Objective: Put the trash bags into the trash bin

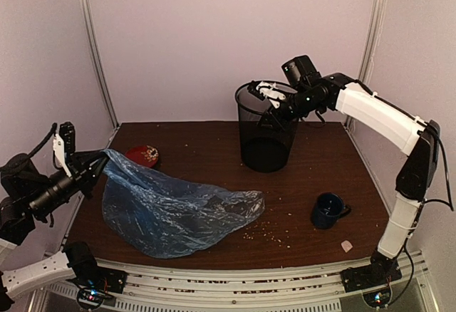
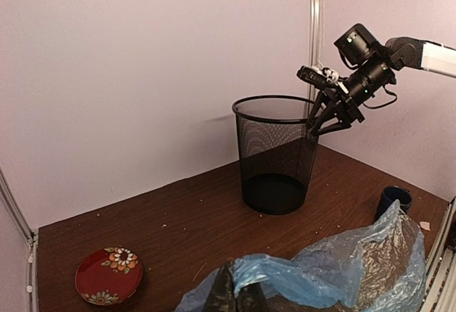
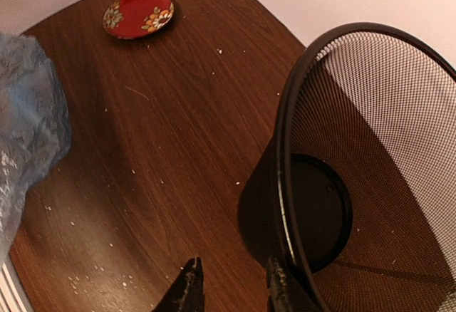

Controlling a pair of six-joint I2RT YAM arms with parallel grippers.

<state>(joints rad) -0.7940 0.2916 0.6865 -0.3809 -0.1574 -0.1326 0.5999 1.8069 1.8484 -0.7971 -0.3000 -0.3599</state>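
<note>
The left gripper (image 1: 98, 164) is clamped on an edge of the light-blue trash bag (image 1: 178, 212), which sprawls across the table (image 1: 214, 148). The right gripper (image 3: 231, 287), jaws partly apart, hangs at the rim of the trash bin (image 1: 267, 134).

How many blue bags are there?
1. The blue bag lies on the table, near left, one edge pinched by the left gripper. The bin holds none; none seems hidden.

Dark wood table (image 1: 206, 148) — holds blue bag (image 1: 178, 212), mesh bin (image 1: 267, 137), red plate (image 1: 142, 156), mug (image 1: 328, 211), crumbs (image 1: 267, 232).
</note>
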